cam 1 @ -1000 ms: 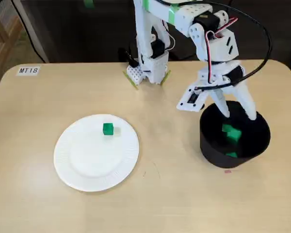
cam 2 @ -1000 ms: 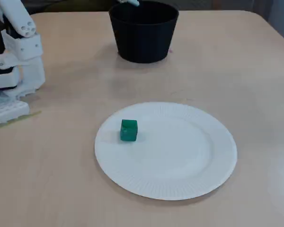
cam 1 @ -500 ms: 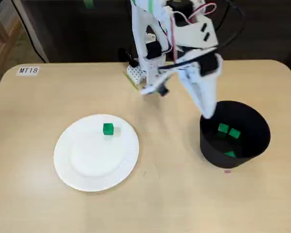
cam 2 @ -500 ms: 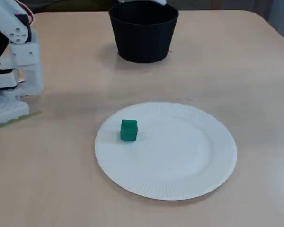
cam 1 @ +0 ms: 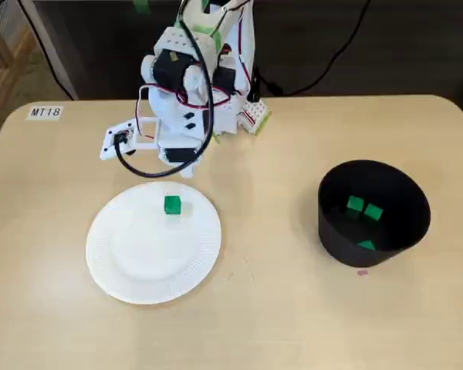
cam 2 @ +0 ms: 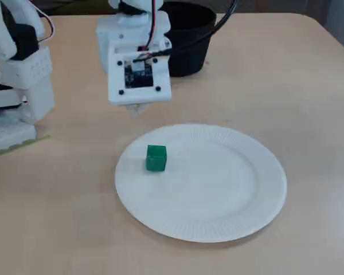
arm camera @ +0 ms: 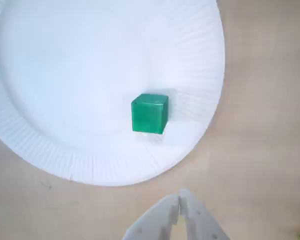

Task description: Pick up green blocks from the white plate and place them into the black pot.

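One green block (cam 1: 172,204) sits on the white plate (cam 1: 123,262), near its far rim in a fixed view. The wrist view looks straight down on the block (arm camera: 149,113) and the plate (arm camera: 65,75). My gripper (arm camera: 179,197) enters at the bottom edge, shut and empty, hovering over bare table just outside the rim. In another fixed view the arm hangs just behind the plate (cam 2: 218,189) and the block (cam 2: 156,157). The black pot (cam 1: 332,231) stands at the right and holds three green blocks (cam 1: 355,204).
The arm's white base (cam 1: 231,116) is clamped at the table's far edge, with cables behind it. A label reading MT18 (cam 1: 45,112) is stuck at the far left corner. A small pink mark (cam 1: 362,271) lies in front of the pot. The pot (cam 2: 192,46) is partly hidden behind the arm.
The arm has swung from above the pot across to the plate's far rim. The gripper, open over the pot a second ago, is now shut. A block dropped into the pot.
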